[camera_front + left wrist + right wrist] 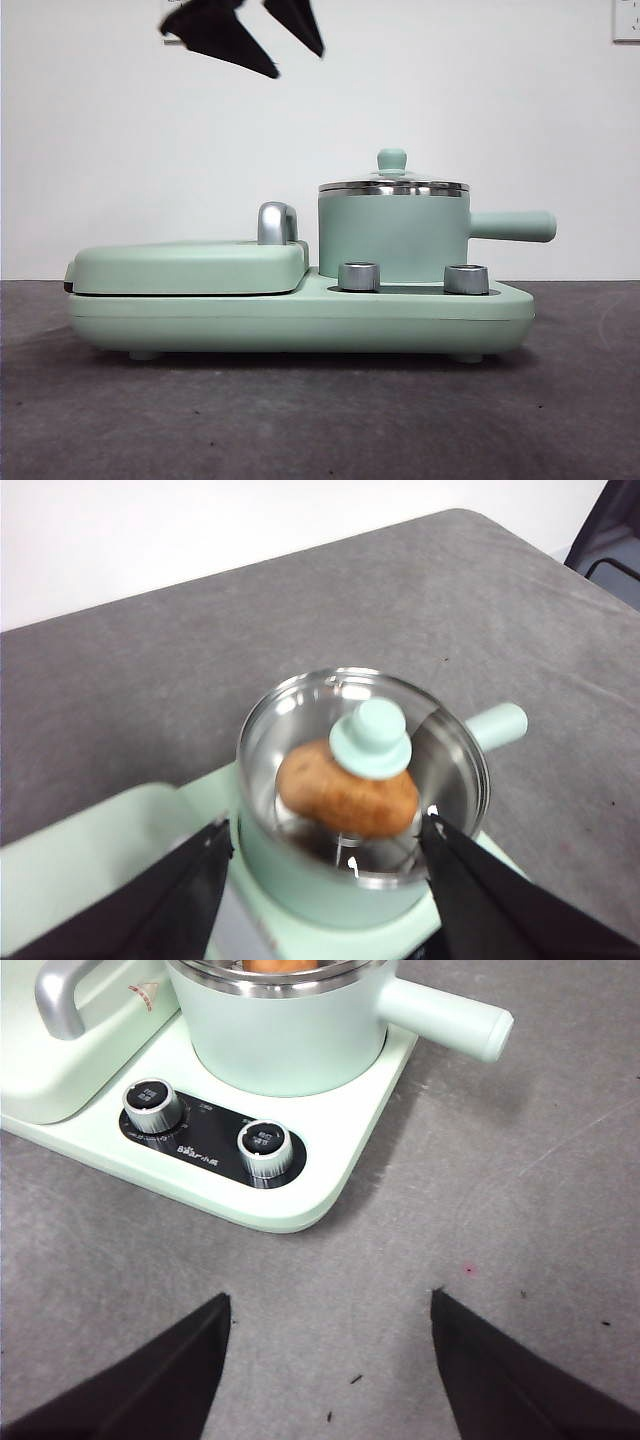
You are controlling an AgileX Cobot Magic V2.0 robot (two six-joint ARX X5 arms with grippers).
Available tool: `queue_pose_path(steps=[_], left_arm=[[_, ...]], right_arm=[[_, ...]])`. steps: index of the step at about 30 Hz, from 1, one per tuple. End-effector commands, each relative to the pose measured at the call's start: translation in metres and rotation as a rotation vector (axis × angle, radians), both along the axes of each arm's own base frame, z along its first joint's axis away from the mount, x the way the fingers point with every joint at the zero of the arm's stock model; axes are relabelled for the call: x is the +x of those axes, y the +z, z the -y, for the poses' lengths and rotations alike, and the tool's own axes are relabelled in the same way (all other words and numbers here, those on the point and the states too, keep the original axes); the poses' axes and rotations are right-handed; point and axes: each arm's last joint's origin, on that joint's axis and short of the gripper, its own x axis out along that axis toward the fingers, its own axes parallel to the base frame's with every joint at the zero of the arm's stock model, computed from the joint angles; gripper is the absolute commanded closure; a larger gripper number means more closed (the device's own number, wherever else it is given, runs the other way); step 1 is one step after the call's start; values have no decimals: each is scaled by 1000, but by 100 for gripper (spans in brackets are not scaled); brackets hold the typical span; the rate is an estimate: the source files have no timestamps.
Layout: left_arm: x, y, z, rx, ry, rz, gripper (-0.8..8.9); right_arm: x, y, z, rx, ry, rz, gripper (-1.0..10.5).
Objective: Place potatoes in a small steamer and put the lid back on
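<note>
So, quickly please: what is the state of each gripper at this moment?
Left gripper: open, holding nothing, above the small steamer, whose lid is on.
Right gripper: open, holding nothing, over the table.

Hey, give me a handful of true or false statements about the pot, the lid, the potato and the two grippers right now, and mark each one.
1. The lid sits on the small steamer. True.
2. The potato lies on the table beside the appliance. False: it is inside the steamer, seen through the glass lid.
3. The left gripper holds the lid's knob. False: its jaws are open and apart from the knob, above the pot.
4. The right gripper is open over bare table, in front of the two dials. True.
5. The steamer's side handle points toward the griddle cover. False: it points away from it.
</note>
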Motion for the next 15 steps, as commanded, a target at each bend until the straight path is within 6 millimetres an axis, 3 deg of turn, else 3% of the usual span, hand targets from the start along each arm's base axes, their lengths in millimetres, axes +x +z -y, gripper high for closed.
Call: queue_pose_path(steps=[1,15], left_arm=[[-11,-7,-10,-21,15,-7,505],[-89,-56,-80,-95,125,-30,507]], right_arm=[[0,1,-1,19,12,-2,639],[1,3,-3,44,41,11,639]])
